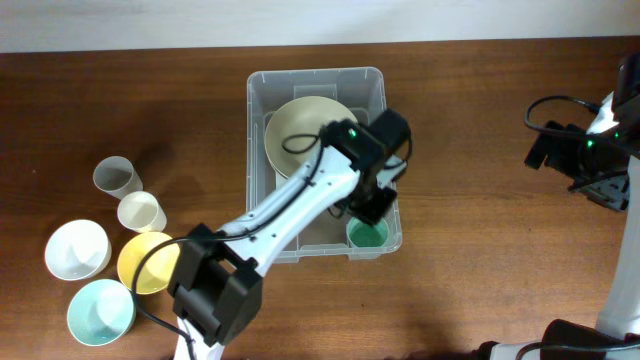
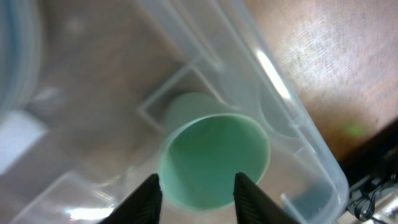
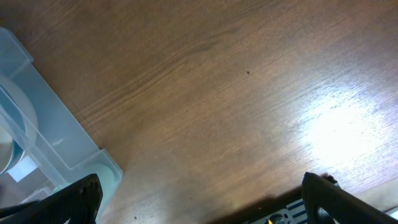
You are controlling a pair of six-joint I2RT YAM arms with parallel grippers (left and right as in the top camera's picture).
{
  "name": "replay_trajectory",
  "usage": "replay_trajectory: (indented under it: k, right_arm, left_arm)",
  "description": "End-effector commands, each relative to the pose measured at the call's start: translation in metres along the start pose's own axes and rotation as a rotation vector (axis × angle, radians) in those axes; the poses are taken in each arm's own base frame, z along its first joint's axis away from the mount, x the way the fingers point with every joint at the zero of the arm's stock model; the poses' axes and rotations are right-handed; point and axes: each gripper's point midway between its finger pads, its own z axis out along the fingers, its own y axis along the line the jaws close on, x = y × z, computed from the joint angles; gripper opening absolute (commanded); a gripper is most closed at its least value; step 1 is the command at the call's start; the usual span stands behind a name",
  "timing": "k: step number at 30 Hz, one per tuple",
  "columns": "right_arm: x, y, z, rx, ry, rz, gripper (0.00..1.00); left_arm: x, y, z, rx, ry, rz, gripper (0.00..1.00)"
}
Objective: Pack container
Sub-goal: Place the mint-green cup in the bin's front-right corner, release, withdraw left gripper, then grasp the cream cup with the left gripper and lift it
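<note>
The left jaws hang parted and empty over the green cup (image 2: 214, 158) in a corner of the container (image 1: 315, 76); a crooked lift could catch and tip it.

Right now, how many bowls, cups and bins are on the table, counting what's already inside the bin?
Bowls: 4: cream bowl, white bowl, yellow bowl, pale blue bowl
Cups: 3: grey cup, cream cup, green cup
Container: 1
Total: 8

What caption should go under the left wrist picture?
Left claw open over a green cup in a corner of the clear container.
</note>
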Motion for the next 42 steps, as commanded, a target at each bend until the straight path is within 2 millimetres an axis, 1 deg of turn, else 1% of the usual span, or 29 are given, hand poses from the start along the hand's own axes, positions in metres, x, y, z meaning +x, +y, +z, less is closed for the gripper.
replay_trajectory:
  k: [1, 2, 3, 4, 6, 7, 8, 9, 11, 13, 14, 16, 18, 21, 22, 23, 25, 28, 30, 32, 34, 38, 42]
  right_arm:
    - [0.0, -0.002, 0.002, 0.017, 0.002, -0.01, 0.98]
    - [0.0, -0.002, 0.002, 0.017, 0.002, -0.01, 0.98]
    - [0.0, -0.002, 0.002, 0.017, 0.002, -0.01, 0.98]
    - [0.0, -0.002, 0.002, 0.017, 0.001, -0.01, 0.98]
    - [0.0, -0.002, 0.002, 0.017, 0.001, -0.01, 0.98]
    - [0.0, -0.002, 0.002, 0.017, 0.001, -0.01, 0.98]
    - [0.0, -0.002, 0.002, 0.016, 0.002, -0.01, 0.98]
    - [0.0, -0.002, 0.002, 0.017, 0.002, -0.01, 0.98]
    - [0.0, -0.002, 0.002, 0.016, 0.002, -0.01, 0.98]
    - [0.0, -0.002, 0.002, 0.016, 0.002, -0.01, 0.98]
    - [0.0, -0.002, 0.002, 0.016, 0.001, -0.01, 0.98]
    - [0.0, -0.002, 0.002, 0.016, 0.001, -0.01, 0.98]
    - [0.0, -0.002, 0.002, 0.016, 0.001, -0.01, 0.98]
    - [0.0, -0.002, 0.002, 0.016, 0.0, -0.01, 0.98]
    - [-0.001, -0.002, 0.002, 0.016, -0.001, -0.01, 0.98]
    - [-0.001, -0.002, 0.002, 0.015, -0.002, -0.01, 0.98]
    - [-0.001, -0.002, 0.002, 0.015, -0.002, -0.01, 0.98]
    - [-0.001, -0.002, 0.002, 0.015, -0.002, -0.01, 0.98]
    - [-0.001, -0.002, 0.002, 0.015, -0.002, -0.01, 0.98]
    - [-0.001, -0.002, 0.002, 0.015, -0.002, -0.01, 0.98]
    - [-0.001, -0.002, 0.002, 0.015, -0.002, -0.01, 0.98]
    - [-0.001, -0.002, 0.002, 0.015, -0.002, -0.01, 0.98]
    - [-0.001, -0.002, 0.002, 0.015, -0.002, -0.01, 0.98]
  left_arm:
    - [-0.022, 0.032, -0.067, -0.102, -0.161, -0.022, 0.42]
    - [-0.023, 0.039, -0.083, -0.121, -0.19, -0.037, 0.42]
    - [-0.022, 0.057, -0.113, -0.166, -0.243, -0.072, 0.44]
    - [-0.019, 0.068, -0.13, -0.193, -0.271, -0.095, 0.47]
    - [-0.011, 0.094, -0.162, -0.245, -0.328, -0.156, 0.57]
    - [-0.006, 0.107, -0.176, -0.263, -0.353, -0.189, 0.61]
    - [0.003, 0.126, -0.192, -0.282, -0.384, -0.242, 0.67]
    - [0.012, 0.144, -0.204, -0.297, -0.403, -0.292, 0.7]
    - [0.033, 0.182, -0.221, -0.327, -0.416, -0.401, 0.7]
    - [0.062, 0.223, -0.229, -0.355, -0.396, -0.537, 0.7]
    - [0.072, 0.237, -0.229, -0.36, -0.384, -0.591, 0.69]
    - [0.095, 0.266, -0.222, -0.348, -0.351, -0.7, 0.69]
    - [0.11, 0.282, -0.209, -0.315, -0.32, -0.767, 0.7]
    - [0.132, 0.301, -0.177, -0.266, -0.25, -0.849, 0.69]
    - [0.138, 0.306, -0.164, -0.26, -0.223, -0.872, 0.69]
    - [0.146, 0.311, -0.145, -0.248, -0.188, -0.891, 0.69]
    - [0.157, 0.314, -0.118, -0.232, -0.138, -0.91, 0.69]
    - [0.169, 0.316, -0.085, -0.215, -0.092, -0.943, 0.69]
    - [0.176, 0.319, -0.068, -0.215, -0.078, -0.952, 0.69]
    - [0.183, 0.321, -0.055, -0.219, -0.066, -0.962, 0.69]
    - [0.19, 0.325, -0.047, -0.232, -0.055, -0.975, 0.69]
    - [0.199, 0.334, -0.046, -0.283, -0.041, -0.984, 0.69]
    - [0.198, 0.336, -0.045, -0.287, -0.043, -0.984, 0.69]
